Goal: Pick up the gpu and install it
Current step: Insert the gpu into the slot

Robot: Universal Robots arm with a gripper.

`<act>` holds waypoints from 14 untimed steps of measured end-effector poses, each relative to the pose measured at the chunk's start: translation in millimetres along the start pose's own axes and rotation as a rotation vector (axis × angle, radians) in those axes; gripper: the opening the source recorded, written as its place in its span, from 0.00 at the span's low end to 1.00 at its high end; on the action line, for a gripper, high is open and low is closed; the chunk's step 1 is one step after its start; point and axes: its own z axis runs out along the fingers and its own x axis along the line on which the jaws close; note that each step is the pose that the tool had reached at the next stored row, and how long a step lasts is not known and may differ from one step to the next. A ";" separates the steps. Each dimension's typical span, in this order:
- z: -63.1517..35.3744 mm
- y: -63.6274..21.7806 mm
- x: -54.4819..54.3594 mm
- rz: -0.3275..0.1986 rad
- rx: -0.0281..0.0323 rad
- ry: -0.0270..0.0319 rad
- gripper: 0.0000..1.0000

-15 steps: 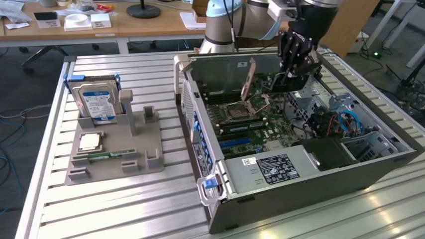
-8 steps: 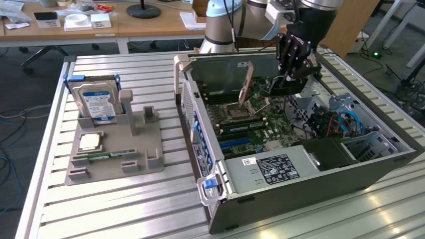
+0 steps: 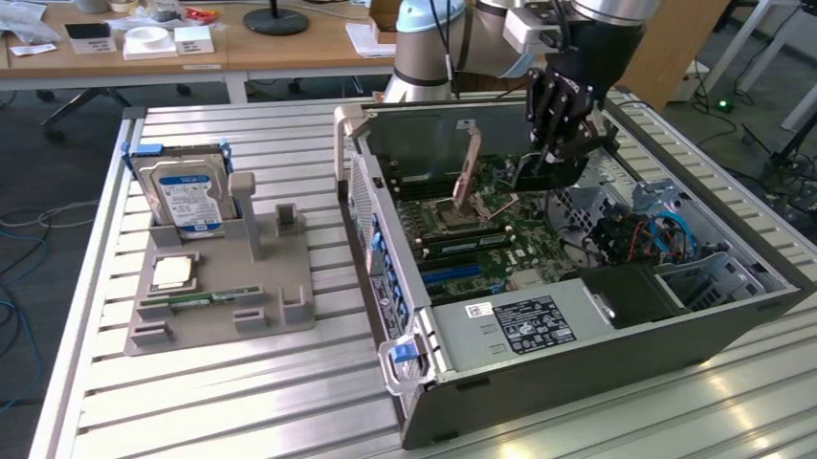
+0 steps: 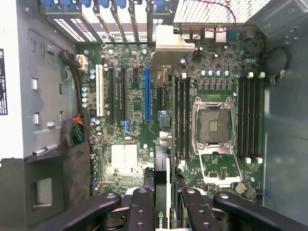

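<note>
Closest to the wrist camera, the gripper [image 4: 163, 199] has its black fingers [image 4: 142, 202] drawn partway together and clamped on the near end of the gpu [image 4: 162, 168], one finger on each face of the card. The card is seen edge-on, running away from the fingers over the motherboard [image 4: 125, 154] to its silvery end bracket [image 4: 173, 41], which sits close to the row of rear slot openings in the case. Pickup therefore looks done: the card is in the grip and inside the open computer case [image 3: 613, 363]. Installation looks unfinished. The card appears to hang above the board, roughly parallel to the long blue expansion slot [image 4: 147, 94] and just beside its line, though how high it sits over the slot cannot be read. In the exterior view the gripper [image 3: 562, 143] is lowered into the upper part of the case, well apart from the grey parts holder [image 3: 217, 325] on the exterior view's left, where the hard drive [image 3: 187, 196] with its blue-white label stands upright and a narrow RAM stick [image 3: 205, 299] lies flat. What remains, by my judgement, is lining the card's edge up with the slot and seating it.
</note>
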 end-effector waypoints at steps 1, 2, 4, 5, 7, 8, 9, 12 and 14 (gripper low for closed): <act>0.0 1.1 0.6 0.000 0.0001 -0.0001 0.26; 0.6 2.3 1.2 0.000 0.0003 -0.0007 0.26; 2.9 4.5 1.7 0.000 0.0010 -0.0011 0.26; 4.4 5.6 2.0 0.000 0.0012 -0.0012 0.26; 7.8 8.0 2.4 0.000 0.0015 -0.0012 0.26; 9.7 9.0 2.5 0.000 0.0016 -0.0013 0.26; 11.4 9.8 2.6 0.000 0.0016 -0.0012 0.26; 16.4 10.5 2.8 0.000 0.0015 -0.0012 0.26; 16.8 10.5 2.8 0.000 0.0015 -0.0011 0.26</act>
